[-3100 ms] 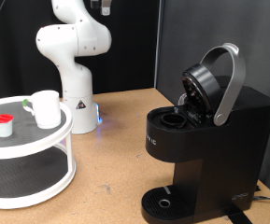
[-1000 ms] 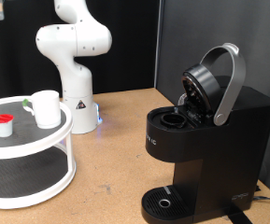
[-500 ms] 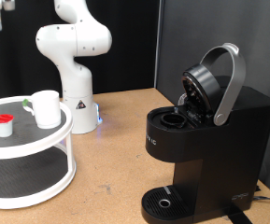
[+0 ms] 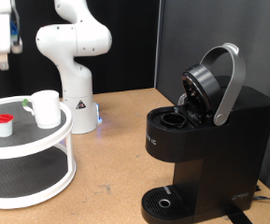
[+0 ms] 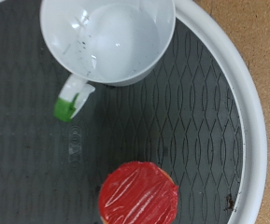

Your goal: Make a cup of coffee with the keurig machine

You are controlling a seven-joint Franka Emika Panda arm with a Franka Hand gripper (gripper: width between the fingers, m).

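The cup [image 4: 47, 108] is a small white mug standing upright and empty on the top tier of a round white tray [image 4: 50, 139] at the exterior view's left. In the wrist view the cup [image 5: 106, 37] shows from above, with a green mark on its handle [image 5: 67, 101]. A small white pod with a red top [image 4: 2, 124] [image 5: 137, 193] stands beside it. My gripper [image 4: 3, 63] hangs high above the pod and holds nothing. The black keurig machine [image 4: 205, 140] stands at the right with its lid raised and its pod chamber open.
The white robot base [image 4: 74, 56] stands behind the tray. The tray has a lower tier with black mesh [image 4: 22, 177] and a raised white rim [image 5: 251, 121]. Bare wooden table [image 4: 116, 159] lies between tray and machine.
My gripper has come down into the exterior view's top left, over the tray. Cup, pod and machine have not moved.
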